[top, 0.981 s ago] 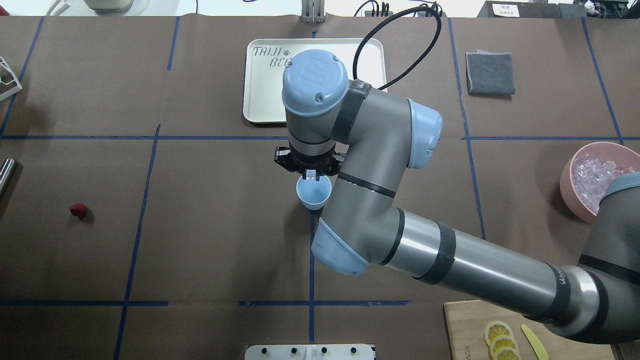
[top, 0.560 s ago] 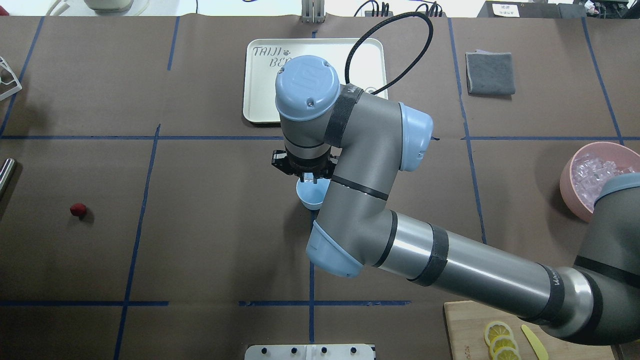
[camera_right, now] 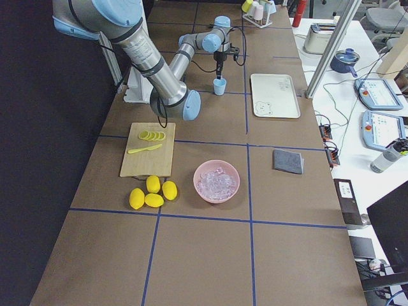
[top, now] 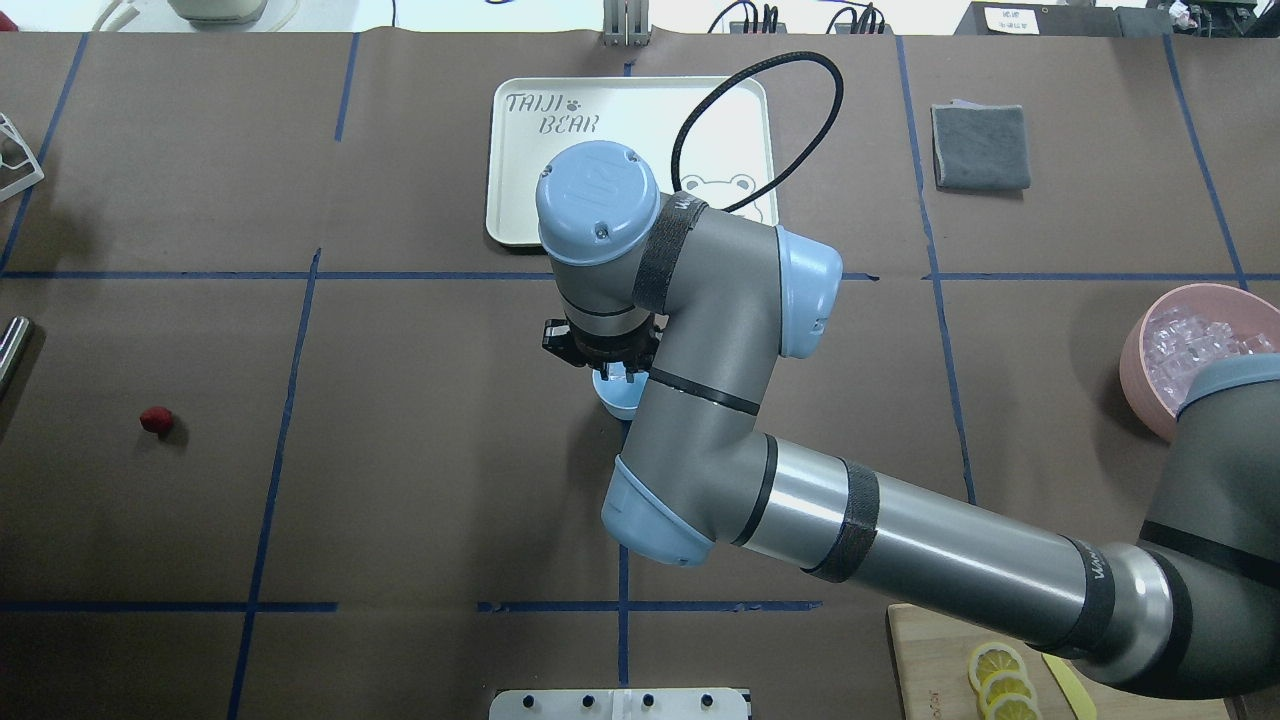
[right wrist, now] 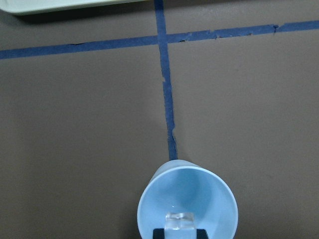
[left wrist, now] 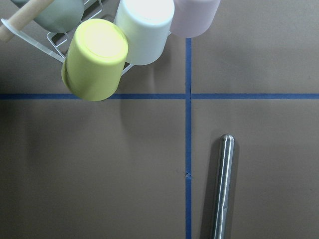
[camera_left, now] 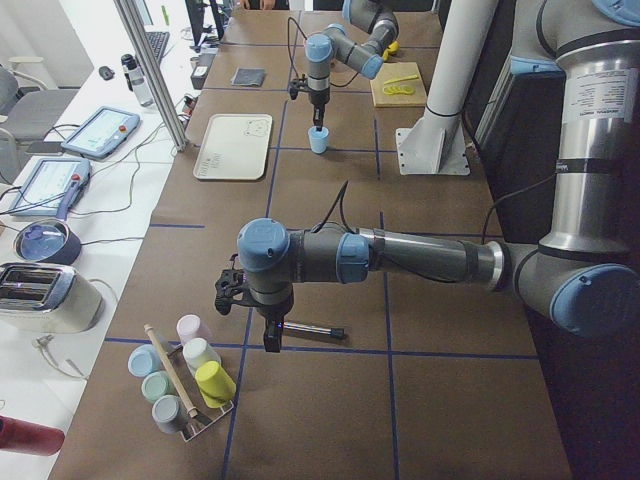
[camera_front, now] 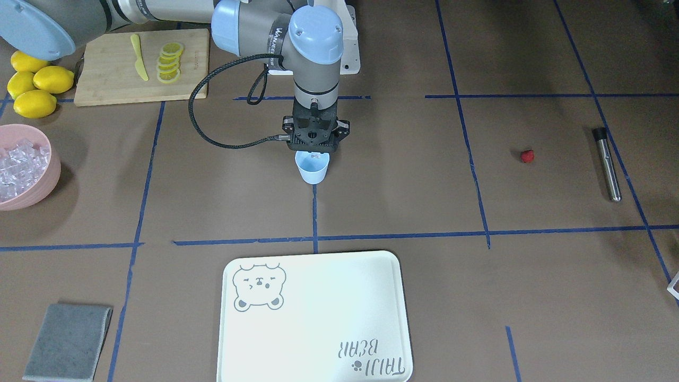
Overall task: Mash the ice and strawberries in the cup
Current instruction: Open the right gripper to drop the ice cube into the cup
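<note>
The right tool (camera_front: 313, 153) is held upright directly over the cup (camera_front: 313, 174), its fingertips at the cup's mouth. A single ice cube (right wrist: 180, 220) is seen between the dark fingertips in the right wrist view and appears to be pinched by them, the jaws being set narrow around it. The cup is stood on the tabletop (camera_front: 424, 201) straight below this tool, on a blue tape line (camera_front: 314, 212). More ice (camera_front: 18, 159) is heaped in a pink bowl (camera_front: 52, 178), well apart from the tool toward the robot's right. The strawberry (camera_front: 527, 156) is found lying on the tabletop well apart on the tool's other side. The left tool (camera_left: 269, 338) is hung over the tabletop near a metal rod (left wrist: 221, 189); whether it is wide or narrow cannot be told.
</note>
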Available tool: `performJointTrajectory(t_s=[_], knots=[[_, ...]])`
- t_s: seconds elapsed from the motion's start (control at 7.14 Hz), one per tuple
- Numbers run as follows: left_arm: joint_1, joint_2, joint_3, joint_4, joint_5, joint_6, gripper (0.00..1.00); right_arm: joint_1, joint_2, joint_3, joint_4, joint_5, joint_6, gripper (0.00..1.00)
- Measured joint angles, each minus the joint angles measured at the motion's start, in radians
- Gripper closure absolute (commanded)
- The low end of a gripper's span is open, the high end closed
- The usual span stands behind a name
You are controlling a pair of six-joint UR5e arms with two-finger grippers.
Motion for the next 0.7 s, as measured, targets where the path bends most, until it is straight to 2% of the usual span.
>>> performJointTrajectory(t_s=[0.28,0.42,0.56,0.7], knots=[[-0.001,0.0,-0.001,0.001,0.0,0.0,0.0,0.001,0.0,0.0,0.0,0.001,-0.002,0.54],[-0.001,0.001,-0.001,0.001,0.0,0.0,0.0,0.001,-0.001,0.001,0.0,0.0,-0.003,0.45],[-0.001,0.001,-0.001,0.001,0.0,0.0,0.0,0.001,-0.003,0.001,0.0,0.0,-0.004,0.19],[-0.001,0.001,-0.001,0.002,0.0,-0.001,0.0,0.001,-0.005,0.001,0.0,-0.002,-0.005,0.02]])
